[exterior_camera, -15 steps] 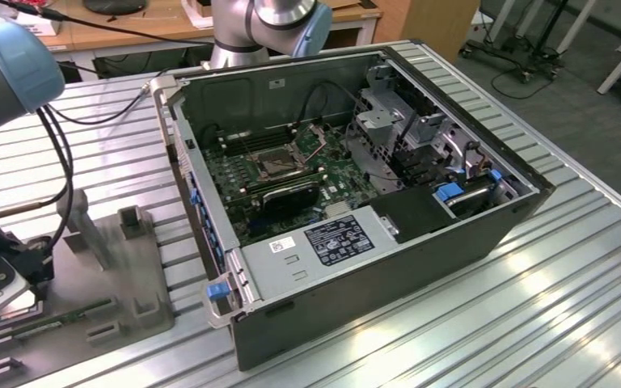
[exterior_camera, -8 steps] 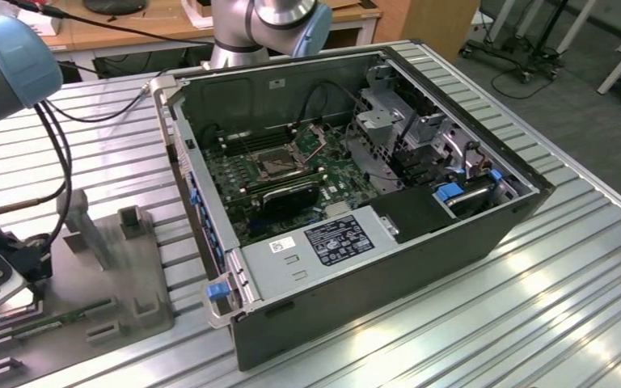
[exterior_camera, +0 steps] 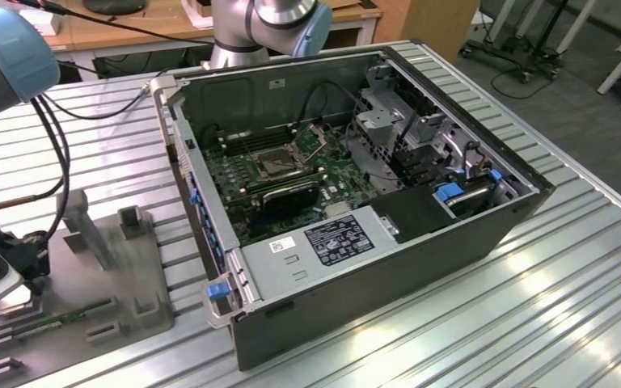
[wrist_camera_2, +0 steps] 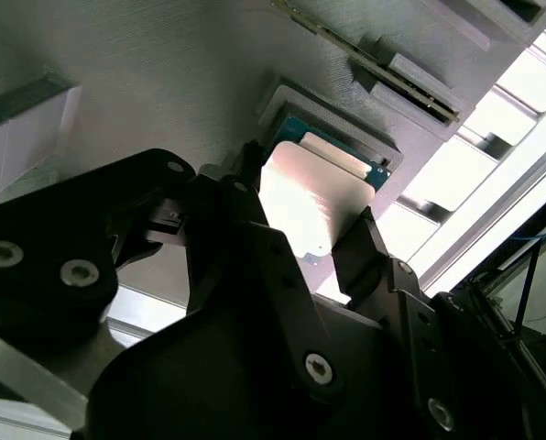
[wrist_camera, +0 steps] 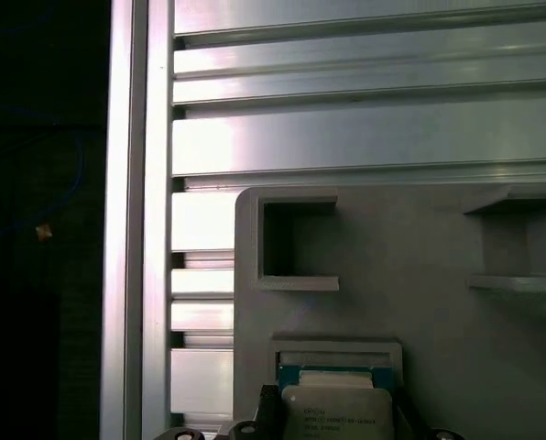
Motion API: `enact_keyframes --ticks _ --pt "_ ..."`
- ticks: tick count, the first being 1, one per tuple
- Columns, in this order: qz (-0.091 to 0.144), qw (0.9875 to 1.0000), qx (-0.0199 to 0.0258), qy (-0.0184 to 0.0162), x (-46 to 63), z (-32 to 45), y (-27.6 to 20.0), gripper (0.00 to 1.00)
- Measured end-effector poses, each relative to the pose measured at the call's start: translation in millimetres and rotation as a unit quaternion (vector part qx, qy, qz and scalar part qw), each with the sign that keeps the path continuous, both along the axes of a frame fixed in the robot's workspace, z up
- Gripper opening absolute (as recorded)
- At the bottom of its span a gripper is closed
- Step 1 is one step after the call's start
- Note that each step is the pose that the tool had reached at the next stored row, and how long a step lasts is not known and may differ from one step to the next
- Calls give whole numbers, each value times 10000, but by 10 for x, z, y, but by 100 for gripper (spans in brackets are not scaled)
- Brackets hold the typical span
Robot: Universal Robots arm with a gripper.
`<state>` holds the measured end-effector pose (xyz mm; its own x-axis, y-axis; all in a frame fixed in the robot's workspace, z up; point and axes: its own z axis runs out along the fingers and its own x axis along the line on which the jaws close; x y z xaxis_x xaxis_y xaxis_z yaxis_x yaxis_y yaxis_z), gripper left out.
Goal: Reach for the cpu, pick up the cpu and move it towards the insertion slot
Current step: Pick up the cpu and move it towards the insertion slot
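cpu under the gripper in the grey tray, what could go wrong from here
The cpu sits in a recess of the grey tray beneath the gripper; an off-centre grip might catch it on the rim. The insertion slot lies inside the computer case, so carrying could clip its wall.

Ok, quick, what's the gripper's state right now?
Gripper: at the cpu, which lies in the grey tray; whether it is open or shut cannot be told.

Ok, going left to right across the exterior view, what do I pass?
Pincer → grey tray → insertion slot → blue drive-bay handle.
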<state>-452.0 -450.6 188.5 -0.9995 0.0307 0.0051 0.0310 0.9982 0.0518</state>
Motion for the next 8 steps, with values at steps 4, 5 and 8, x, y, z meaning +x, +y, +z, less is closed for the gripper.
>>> enact_keyframes --ticks 4,5,8 --pt "0 10000 0 1 0 1 0 55" --pt "0 10000 -1 1 -1 1 0 55" --pt "0 10000 -2 3 -1 16 -1 55"
